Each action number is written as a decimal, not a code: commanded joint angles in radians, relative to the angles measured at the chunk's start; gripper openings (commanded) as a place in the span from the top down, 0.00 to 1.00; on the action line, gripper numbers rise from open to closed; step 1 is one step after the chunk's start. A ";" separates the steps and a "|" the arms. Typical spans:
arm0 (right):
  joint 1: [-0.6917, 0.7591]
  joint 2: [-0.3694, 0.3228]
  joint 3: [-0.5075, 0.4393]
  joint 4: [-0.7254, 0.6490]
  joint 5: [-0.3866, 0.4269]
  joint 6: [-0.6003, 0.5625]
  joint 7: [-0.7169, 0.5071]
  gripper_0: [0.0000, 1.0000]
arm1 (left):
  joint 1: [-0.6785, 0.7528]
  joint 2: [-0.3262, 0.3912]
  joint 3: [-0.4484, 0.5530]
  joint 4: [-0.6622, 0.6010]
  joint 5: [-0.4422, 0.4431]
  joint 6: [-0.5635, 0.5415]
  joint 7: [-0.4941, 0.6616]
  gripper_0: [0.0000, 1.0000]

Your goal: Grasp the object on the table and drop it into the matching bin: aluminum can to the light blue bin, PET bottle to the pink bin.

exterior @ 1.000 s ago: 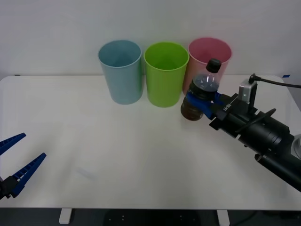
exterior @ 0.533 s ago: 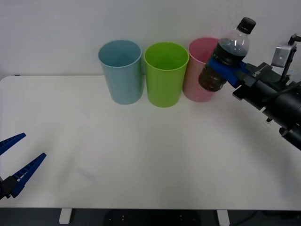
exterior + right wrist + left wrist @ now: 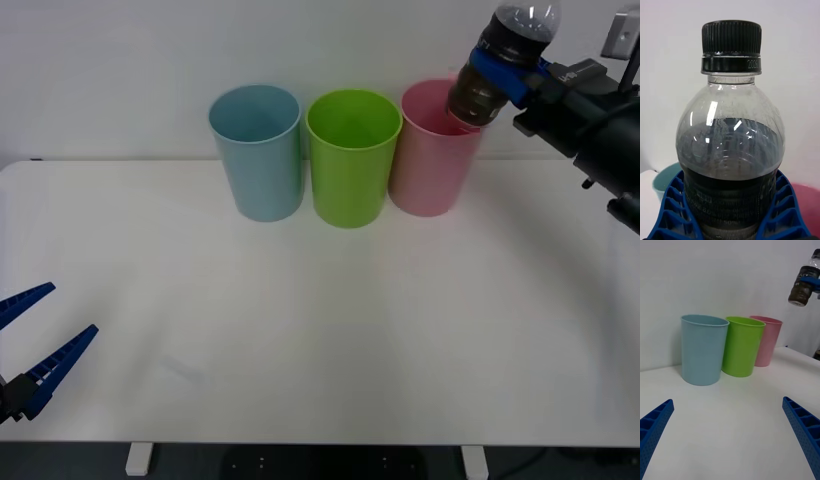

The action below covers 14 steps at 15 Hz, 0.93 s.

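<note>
White worktop [image 3: 330, 330], plain white wall behind. Left tool [image 3: 30, 345] at 8 o'clock near the front edge, fingers spread wide, holding nothing. At the far edge, 12 o'clock: light blue bin [image 3: 257, 150], lime green bin [image 3: 352, 155], pink bin [image 3: 438, 145] in a row. Right tool [image 3: 508, 72] at 1 o'clock, clamped on the PET bottle [image 3: 505, 60], airborne, tilted, base over the pink bin's rim.
</note>
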 commanded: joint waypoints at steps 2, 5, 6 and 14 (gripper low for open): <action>-0.125 0.002 0.038 0.161 0.014 0.003 0.025 1.00 | 0.000 0.000 0.000 0.000 0.000 0.000 0.000 0.00; -0.214 0.000 0.096 0.271 0.016 0.044 0.055 1.00 | 0.000 0.000 0.000 0.000 0.000 0.000 0.000 0.00; -0.243 0.002 0.120 0.302 0.016 0.067 0.067 1.00 | 0.000 0.000 0.000 0.000 0.000 0.000 0.000 0.00; -0.406 0.118 0.139 0.552 0.113 0.159 0.136 0.94 | 0.000 0.000 0.000 0.000 0.000 0.000 0.000 0.00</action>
